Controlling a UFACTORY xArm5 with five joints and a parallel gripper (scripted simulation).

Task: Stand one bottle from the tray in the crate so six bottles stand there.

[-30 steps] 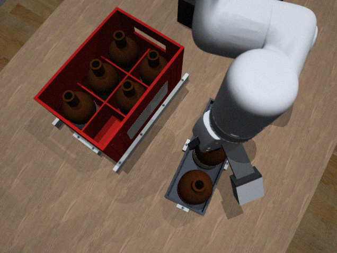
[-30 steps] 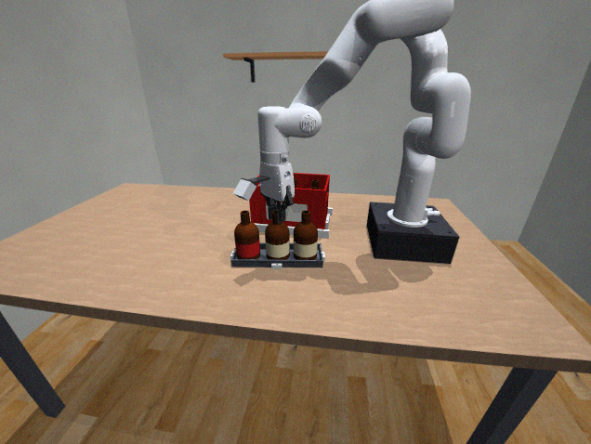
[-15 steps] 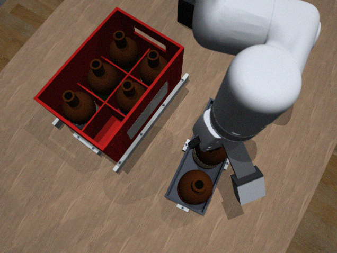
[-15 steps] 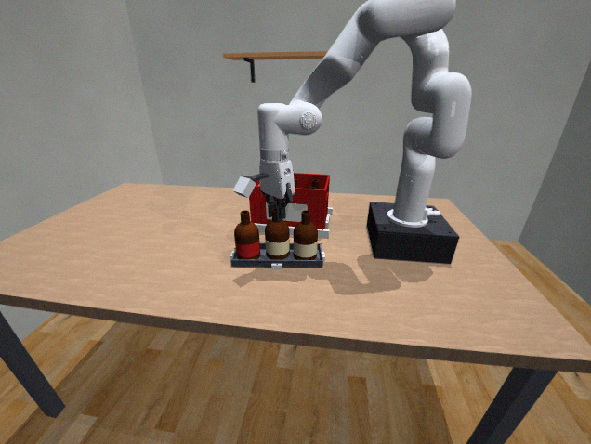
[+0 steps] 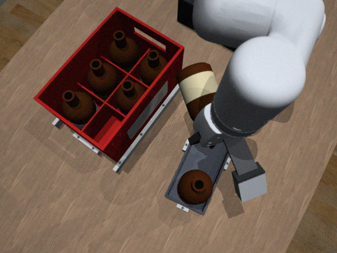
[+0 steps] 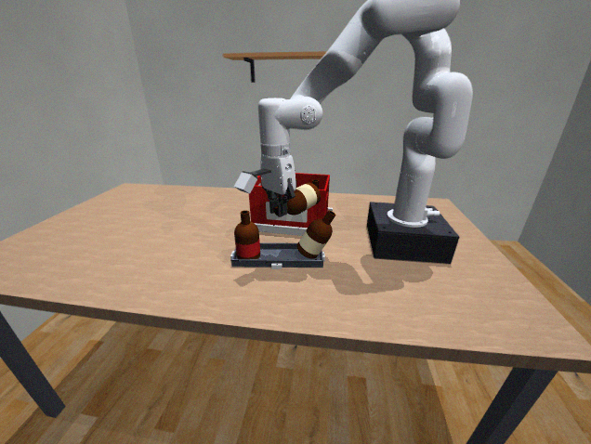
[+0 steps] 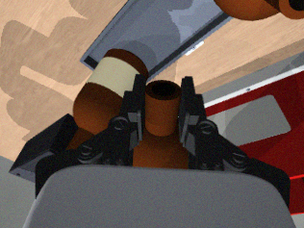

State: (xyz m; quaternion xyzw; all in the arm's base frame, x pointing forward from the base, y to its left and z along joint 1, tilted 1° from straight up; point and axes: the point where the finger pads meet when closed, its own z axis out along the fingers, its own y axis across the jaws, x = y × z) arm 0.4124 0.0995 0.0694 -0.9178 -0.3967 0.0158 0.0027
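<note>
My gripper (image 5: 203, 144) (image 6: 278, 208) (image 7: 163, 89) is shut on the neck of a cream-label bottle (image 5: 198, 84) (image 6: 303, 197) (image 7: 161, 153), above the tray (image 5: 194, 161) (image 6: 277, 262) (image 7: 154, 28). This bottle is tipped far over, base raised to one side. Another cream-label bottle (image 6: 312, 241) (image 7: 113, 76) leans strongly at the tray's end; the arm hides it in the top view. A red-label bottle (image 5: 190, 190) (image 6: 247, 243) (image 7: 247, 6) stands upright at the other end. The red crate (image 5: 120, 146) (image 6: 260, 210) (image 7: 261, 159) holds several upright bottles. One near corner cell (image 5: 104, 130) is empty.
White rails (image 5: 148, 126) (image 6: 279, 229) edge the crate, and small stops (image 5: 182, 207) (image 6: 276, 266) edge the tray. The crate's walls and dividers stand beside the tray. The black robot base (image 6: 411, 238) is on the right in the exterior view.
</note>
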